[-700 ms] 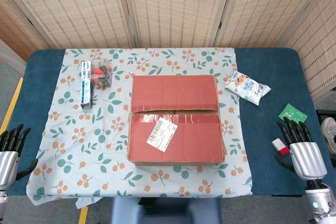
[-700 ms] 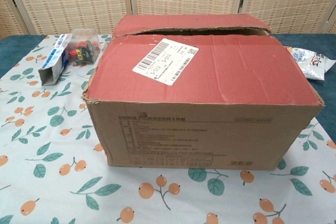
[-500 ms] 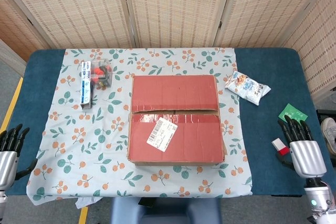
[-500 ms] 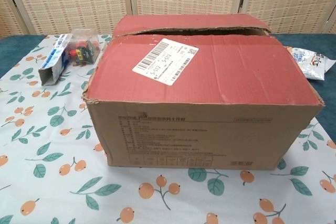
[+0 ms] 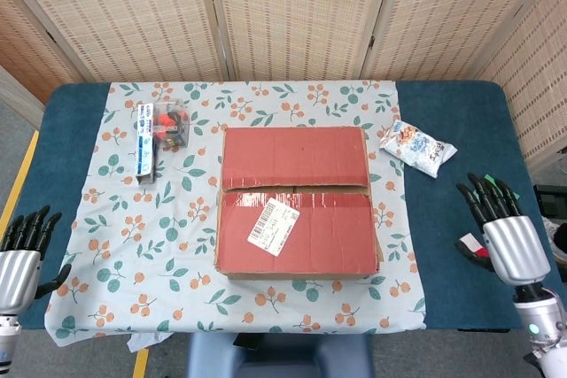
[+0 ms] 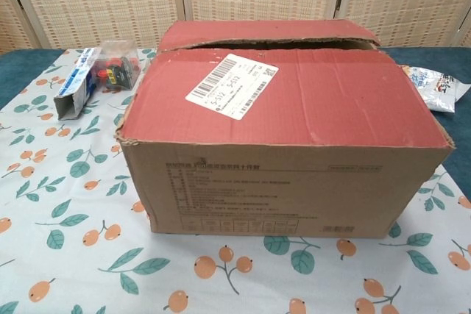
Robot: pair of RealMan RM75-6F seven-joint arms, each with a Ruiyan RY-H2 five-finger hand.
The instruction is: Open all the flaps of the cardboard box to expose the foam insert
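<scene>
The left hand is being held released, fingers spread, off the worktop's near-left edge. The cardboard box, flaps closed over the unseen foam insert, is being left mid-cloth, reachable by both. The right hand is likewise being kept empty, well apart.

A blue table carries a leaf-and-fruit patterned cloth. Directly on the blue surface at the right lie a snack packet and a small red-and-white object.

Matt red cardboard box, glossy paper label, printed cloth.
</scene>
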